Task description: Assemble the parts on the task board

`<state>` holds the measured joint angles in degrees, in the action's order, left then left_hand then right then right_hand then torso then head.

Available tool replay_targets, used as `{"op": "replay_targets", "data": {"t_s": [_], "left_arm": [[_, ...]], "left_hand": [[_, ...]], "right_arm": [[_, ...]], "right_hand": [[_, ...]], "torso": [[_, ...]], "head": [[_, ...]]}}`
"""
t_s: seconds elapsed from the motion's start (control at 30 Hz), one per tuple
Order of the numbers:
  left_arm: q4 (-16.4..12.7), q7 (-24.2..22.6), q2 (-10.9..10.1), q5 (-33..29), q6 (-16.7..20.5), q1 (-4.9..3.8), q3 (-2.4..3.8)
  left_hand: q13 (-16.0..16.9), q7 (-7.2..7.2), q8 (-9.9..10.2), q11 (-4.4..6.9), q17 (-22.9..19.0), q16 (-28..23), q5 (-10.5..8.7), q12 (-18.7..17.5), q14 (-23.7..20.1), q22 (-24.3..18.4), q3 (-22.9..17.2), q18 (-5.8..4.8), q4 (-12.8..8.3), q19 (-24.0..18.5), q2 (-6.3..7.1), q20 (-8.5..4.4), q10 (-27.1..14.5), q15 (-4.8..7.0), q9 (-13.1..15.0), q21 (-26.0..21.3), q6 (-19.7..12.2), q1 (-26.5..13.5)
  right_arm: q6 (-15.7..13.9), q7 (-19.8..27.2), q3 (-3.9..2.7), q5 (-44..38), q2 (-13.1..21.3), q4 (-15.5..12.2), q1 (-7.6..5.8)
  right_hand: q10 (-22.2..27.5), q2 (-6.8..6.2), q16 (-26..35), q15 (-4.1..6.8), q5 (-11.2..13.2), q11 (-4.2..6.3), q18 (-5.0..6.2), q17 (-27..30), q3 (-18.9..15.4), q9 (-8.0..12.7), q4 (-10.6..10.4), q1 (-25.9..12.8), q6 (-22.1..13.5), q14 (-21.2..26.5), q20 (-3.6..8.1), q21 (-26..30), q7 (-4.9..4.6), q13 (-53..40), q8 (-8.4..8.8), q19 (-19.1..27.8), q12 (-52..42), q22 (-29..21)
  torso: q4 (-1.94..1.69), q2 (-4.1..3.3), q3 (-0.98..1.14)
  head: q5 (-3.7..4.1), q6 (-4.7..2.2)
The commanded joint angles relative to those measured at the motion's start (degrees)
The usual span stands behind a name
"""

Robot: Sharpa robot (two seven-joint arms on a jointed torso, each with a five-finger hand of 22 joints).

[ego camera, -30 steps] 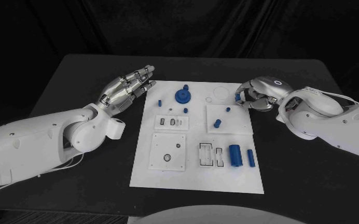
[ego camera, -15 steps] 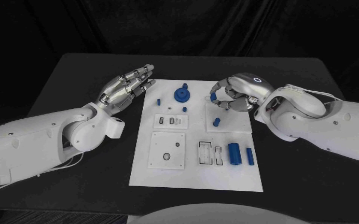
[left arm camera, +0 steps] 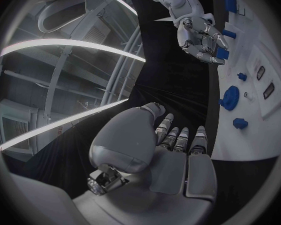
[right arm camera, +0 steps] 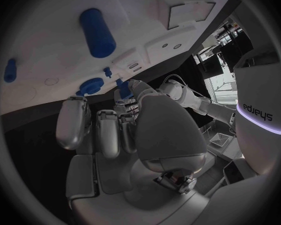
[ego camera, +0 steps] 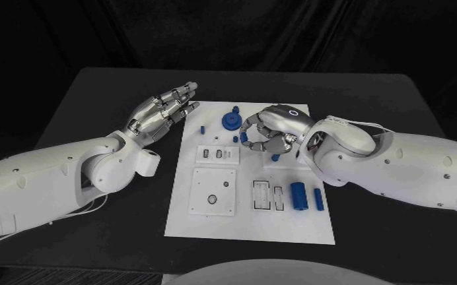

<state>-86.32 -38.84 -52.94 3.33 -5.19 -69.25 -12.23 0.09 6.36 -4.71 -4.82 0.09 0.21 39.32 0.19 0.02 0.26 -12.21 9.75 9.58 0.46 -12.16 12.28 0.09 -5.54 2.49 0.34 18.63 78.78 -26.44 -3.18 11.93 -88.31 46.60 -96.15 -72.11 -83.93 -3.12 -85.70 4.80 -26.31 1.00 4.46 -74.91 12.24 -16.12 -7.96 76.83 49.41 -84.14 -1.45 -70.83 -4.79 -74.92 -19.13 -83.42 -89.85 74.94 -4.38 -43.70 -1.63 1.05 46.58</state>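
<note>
The white task board [ego camera: 249, 222] lies mid-bench. Within the past second the right robot hand [ego camera: 269, 131] has swept in from the board's 2 o'clock edge to hover over its upper middle, fingers curled around a small blue part [ego camera: 244, 137], likely carrying it toward a slot. The left robot hand [ego camera: 164, 111] rests spread at 10 o'clock, unmoved.

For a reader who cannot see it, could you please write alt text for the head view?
The right hand hovers curled over the middle of the white board, holding a blue part. The left hand rests open beside the board's left edge, and more blue parts lie on the board.
</note>
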Motion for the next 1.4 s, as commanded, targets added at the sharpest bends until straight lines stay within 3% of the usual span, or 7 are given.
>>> {"op": "replay_targets", "data": {"t_s": [0.03,0.17,0.57,0.83,1.4], "left_arm": [[-0.01,-1.53,0.27,-0.02,-0.66,0.04,0.05],[0.03,-1.44,0.43,-0.02,-0.67,0.04,0.05],[0.17,-1.13,0.76,-0.02,-0.76,0.04,0.05],[0.27,-1.07,0.90,-0.02,-0.89,0.04,0.05],[0.70,-0.96,1.23,-0.02,-1.29,0.04,0.05]], "left_hand": [[-0.08,0.41,-0.36,-0.36,-0.09,-0.21,-0.28,-0.18,-0.02,0.06,-0.44,0.60,0.00,0.06,0.08,0.32,-0.08,-0.27,0.06,0.02,0.02,-0.50],[-0.08,0.41,-0.36,-0.36,-0.09,-0.21,-0.28,-0.18,-0.02,0.06,-0.44,0.60,0.00,0.06,0.08,0.32,-0.08,-0.27,0.06,0.02,0.02,-0.50],[-0.05,0.47,-0.44,-0.43,-0.09,-0.21,-0.29,-0.16,-0.02,0.07,-0.60,0.61,-0.01,0.09,0.13,0.37,-0.03,-0.31,0.08,0.04,0.18,-0.61],[-0.05,0.50,-0.47,-0.47,-0.09,-0.21,-0.29,-0.15,-0.02,0.08,-0.64,0.61,-0.02,0.10,0.14,0.39,-0.01,-0.31,0.09,0.05,0.23,-0.64],[-0.04,0.59,-0.50,-0.58,-0.09,-0.21,-0.28,-0.15,-0.02,0.07,-0.74,0.62,-0.02,0.09,0.14,0.42,0.00,-0.31,0.09,0.04,0.25,-0.70]], "right_arm": [[2.34,-1.98,-0.03,-0.42,-1.12,0.48,0.43],[2.74,-2.41,-0.03,-0.72,-2.31,1.10,0.79],[3.55,-3.73,-0.03,-1.80,-4.76,3.24,1.23],[4.59,-4.68,-0.03,-2.20,-6.01,4.56,1.83],[5.78,-5.13,-0.03,-2.27,-7.31,6.05,2.79]], "right_hand": [[-6.07,-0.50,-0.26,-0.42,0.11,-0.40,-0.45,-10.89,0.00,0.00,-0.25,-0.29,0.10,-4.95,-0.35,0.33,-0.13,-15.08,-0.37,0.02,-0.15,9.21],[-6.07,-0.53,-0.24,-0.45,0.12,-0.43,-0.45,-10.88,0.00,0.00,-0.25,-0.34,0.12,-4.95,-0.36,0.33,-0.15,-15.08,-0.39,0.01,-0.15,9.22],[-6.07,-0.91,-0.15,-0.63,-0.05,-0.60,-0.42,-10.77,-0.04,0.06,-0.13,-0.59,-0.02,-4.93,-0.50,0.57,-0.30,-15.08,-0.34,0.09,-0.15,9.20],[-6.07,-1.12,0.05,-0.72,-0.26,-0.67,-0.32,-10.56,0.15,0.20,0.14,-0.56,-0.43,-4.87,-0.61,1.06,-0.38,-15.08,-0.14,0.26,-0.15,9.11],[-6.07,-1.35,0.39,-0.84,0.75,-0.78,-0.18,-10.20,0.51,0.50,0.68,-0.60,-1.46,-4.76,-0.78,1.73,-0.55,-15.08,0.35,0.48,-0.15,9.01]], "torso": [[-0.01,0.04,-0.02],[-0.10,-0.05,-0.02],[0.19,-0.08,-0.02],[0.11,0.00,0.08],[0.03,0.04,0.05]], "head": [[0.21,0.19],[0.47,0.17],[0.27,0.31],[0.41,0.41],[0.54,0.71]]}}
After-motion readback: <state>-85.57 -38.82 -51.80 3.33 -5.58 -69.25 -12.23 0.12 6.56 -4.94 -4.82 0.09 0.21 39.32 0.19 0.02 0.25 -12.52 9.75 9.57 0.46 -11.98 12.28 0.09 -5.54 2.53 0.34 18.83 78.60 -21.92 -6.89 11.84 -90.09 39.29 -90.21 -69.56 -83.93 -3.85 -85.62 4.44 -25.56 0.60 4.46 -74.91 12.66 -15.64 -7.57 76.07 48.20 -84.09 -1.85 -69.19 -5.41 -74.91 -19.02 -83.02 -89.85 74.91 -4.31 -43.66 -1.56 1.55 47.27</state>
